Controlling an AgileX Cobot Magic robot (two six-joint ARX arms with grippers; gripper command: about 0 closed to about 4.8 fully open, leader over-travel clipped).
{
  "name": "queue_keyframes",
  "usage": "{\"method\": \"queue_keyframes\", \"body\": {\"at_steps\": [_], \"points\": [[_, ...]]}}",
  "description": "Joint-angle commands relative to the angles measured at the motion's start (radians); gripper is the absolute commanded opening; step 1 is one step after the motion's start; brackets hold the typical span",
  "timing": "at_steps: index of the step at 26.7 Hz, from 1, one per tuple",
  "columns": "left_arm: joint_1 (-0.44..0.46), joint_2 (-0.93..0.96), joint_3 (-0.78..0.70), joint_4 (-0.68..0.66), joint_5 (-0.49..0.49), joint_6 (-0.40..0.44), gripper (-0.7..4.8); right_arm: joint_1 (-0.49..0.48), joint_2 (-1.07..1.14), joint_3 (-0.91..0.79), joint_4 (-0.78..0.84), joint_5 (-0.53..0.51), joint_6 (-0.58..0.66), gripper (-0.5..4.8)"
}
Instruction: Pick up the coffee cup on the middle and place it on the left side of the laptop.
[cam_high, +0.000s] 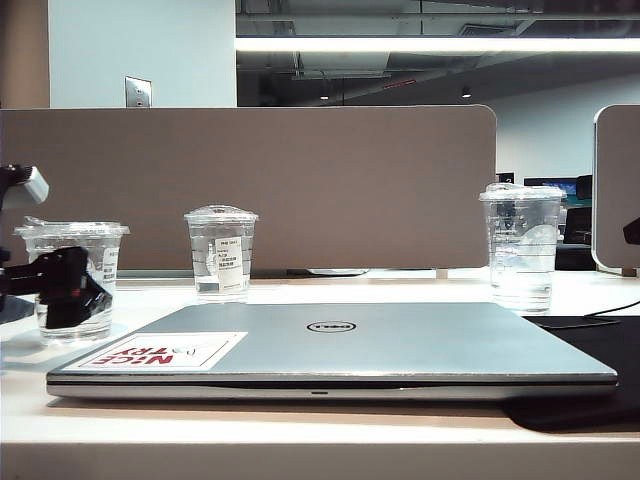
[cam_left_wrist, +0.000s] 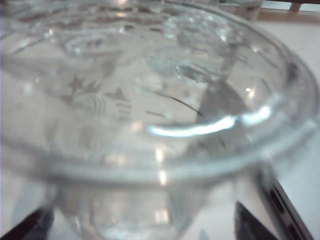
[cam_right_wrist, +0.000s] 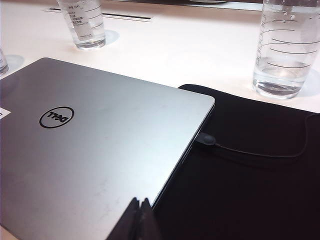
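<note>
The cup (cam_high: 72, 280) stands on the tabletop (cam_high: 300, 295) just beside the left side of the laptop (cam_high: 340, 350), near the left edge of the tabletop, so we judge that the placing is nearly done and the step in hand is to let go and take the arm away. To do this well, we first make sure the cup base rests flat on the tabletop. Then we draw the left hand (cam_high: 62, 290) straight back from the cup, without any sideways turn, because the cup is light plastic with water inside and a finger that catches its wall can tip it or drag it against the laptop. Only when both fingers are free of the wall do we lift the arm.

In the exterior view the left hand is at the cup, its dark body seen in front of and through the clear wall. In the left wrist view the cup (cam_left_wrist: 160, 115) fills almost the whole picture, and the two dark fingertips (cam_left_wrist: 252, 225) stand far apart, one on each side of the lower part of the cup. The jaws look spread wide around the cup; we cannot tell whether a pad touches the plastic.

The right hand (cam_right_wrist: 140, 220) waits over the near right part of the laptop (cam_right_wrist: 90, 150), its fingers pressed together, holding nothing.
</note>
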Motion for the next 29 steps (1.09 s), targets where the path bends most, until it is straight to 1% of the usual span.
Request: {"method": "queue_keyframes", "body": {"at_steps": [1,2,10,12,13,14,15,16,23,24,26,29], "points": [[0.002,-0.072,-0.055,0.036,0.007,0.001,4.76,0.002,-0.001,-0.004,0.018,0.001,0.0,-0.05],[0.002,-0.12,-0.088,0.036,0.007,0.002,4.76,0.001,-0.001,-0.004,0.018,0.001,0.0,-0.05],[0.002,-0.317,-0.219,0.036,0.026,0.0,4.74,0.001,-0.004,-0.004,0.017,0.002,0.0,-0.05],[0.002,-0.354,-0.237,0.014,0.034,-0.001,4.52,0.001,-0.01,-0.004,0.018,0.001,0.0,-0.05],[0.001,-0.382,-0.238,-0.019,0.048,-0.003,4.23,0.001,-0.013,-0.004,0.017,0.002,0.0,-0.05],[0.001,-0.412,-0.238,-0.043,0.079,-0.003,2.83,0.001,-0.023,-0.004,0.017,0.001,0.0,-0.05],[0.0,-0.428,-0.238,-0.048,0.08,-0.003,1.43,0.002,-0.025,-0.004,0.018,0.001,0.0,-0.05],[0.0,-0.451,-0.238,-0.045,0.089,-0.003,-0.08,0.002,-0.039,-0.004,0.014,0.001,0.0,-0.05],[0.0,-0.565,-0.238,-0.023,0.096,-0.008,-0.06,0.002,-0.11,-0.004,0.013,0.001,0.0,-0.05],[0.0,-0.579,-0.238,-0.021,0.093,-0.014,-0.06,0.002,-0.125,-0.004,0.013,0.001,0.0,-0.05],[0.0,-0.649,-0.237,0.015,0.093,-0.055,-0.06,-0.001,-0.179,-0.004,0.013,0.001,0.0,-0.05],[0.0,-0.718,-0.237,0.025,0.093,-0.072,-0.06,-0.008,-0.224,-0.004,0.013,0.001,0.0,-0.05]]}}
